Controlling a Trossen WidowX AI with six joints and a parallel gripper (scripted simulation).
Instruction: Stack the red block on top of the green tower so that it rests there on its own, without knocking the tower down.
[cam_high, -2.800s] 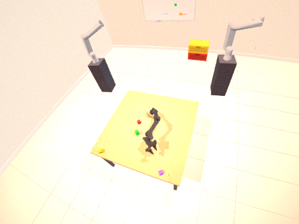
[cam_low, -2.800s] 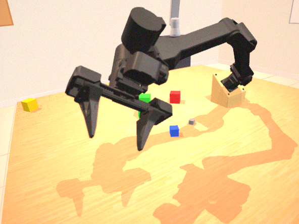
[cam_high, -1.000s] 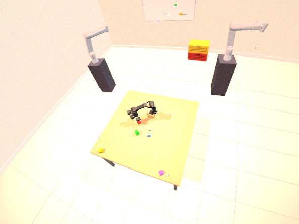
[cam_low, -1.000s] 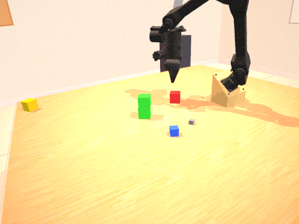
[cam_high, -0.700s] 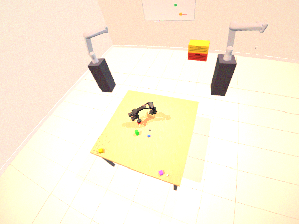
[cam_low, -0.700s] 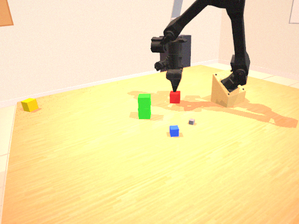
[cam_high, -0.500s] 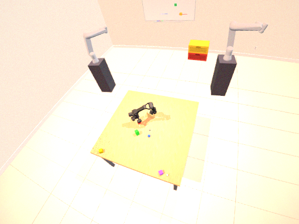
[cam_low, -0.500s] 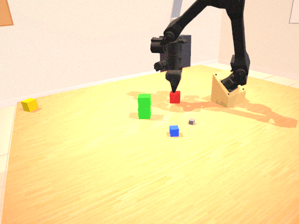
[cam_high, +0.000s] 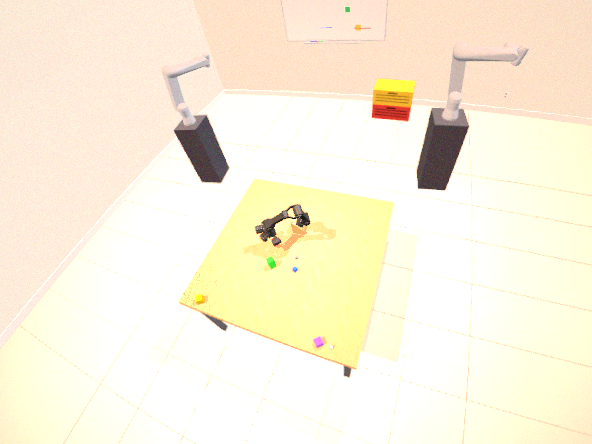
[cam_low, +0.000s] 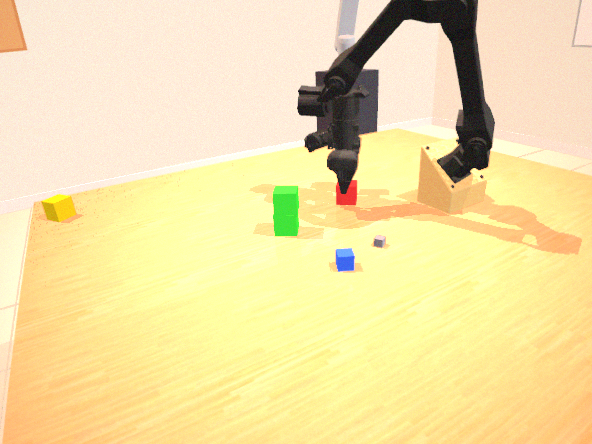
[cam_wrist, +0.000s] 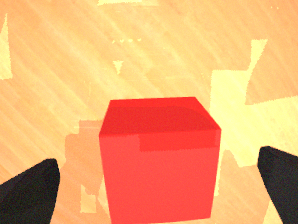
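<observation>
The red block (cam_low: 351, 198) (cam_wrist: 160, 182) stands on the table, with wood showing on both sides of it in the wrist view. In the top view the arm hides nearly all of it. My gripper (cam_high: 276, 242) (cam_low: 344, 191) (cam_wrist: 161, 164) is open and empty, pointing down over the red block. In the wrist view one fingertip is to the block's left and one to its right, with gaps between. The green tower (cam_high: 271, 263) (cam_low: 286, 211) is two green blocks, one on the other, upright on the table, left of the red block in the exterior view.
A blue block (cam_high: 295, 269) (cam_low: 345, 260) and a small grey cube (cam_high: 296, 257) (cam_low: 380, 241) lie near the tower. A yellow block (cam_high: 200, 299) (cam_low: 59, 208) and a purple block (cam_high: 318, 342) lie near table corners. The arm's wooden base (cam_low: 435, 190) stands right of the red block.
</observation>
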